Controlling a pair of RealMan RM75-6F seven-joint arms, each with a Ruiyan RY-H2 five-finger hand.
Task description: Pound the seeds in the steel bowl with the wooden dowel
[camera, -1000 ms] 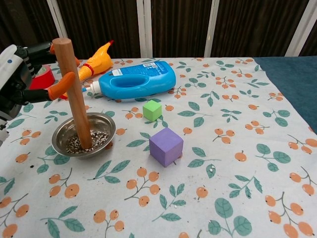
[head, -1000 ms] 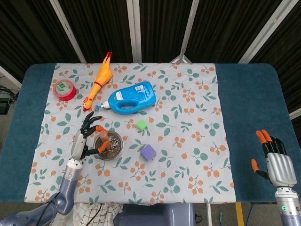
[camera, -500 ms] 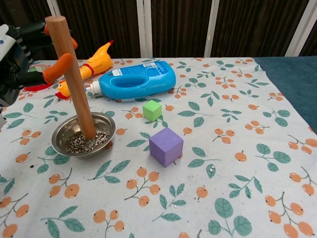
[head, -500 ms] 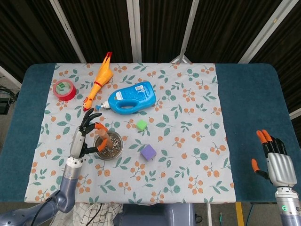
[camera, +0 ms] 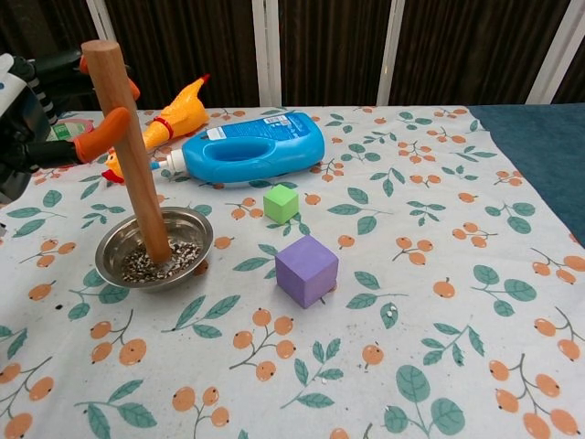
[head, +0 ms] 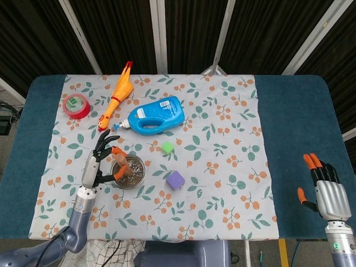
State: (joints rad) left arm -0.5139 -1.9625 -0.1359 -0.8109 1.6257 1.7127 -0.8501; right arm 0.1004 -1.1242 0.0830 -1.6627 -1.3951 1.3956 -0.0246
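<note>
A steel bowl with dark seeds stands on the flowered cloth at front left. The wooden dowel stands nearly upright in it, leaning a little to the left, its lower end inside the bowl. My left hand grips the dowel near its top, orange fingertips wrapped round it. My right hand hovers over the table's right end, fingers apart, holding nothing; it shows only in the head view.
A purple cube and a small green cube lie right of the bowl. Behind it are a blue detergent bottle on its side, a rubber chicken and a red tape roll.
The dowel has risen a little over the last second, while its lower end stays in the bowl. My left hand moved with it. The right hand is still.
</note>
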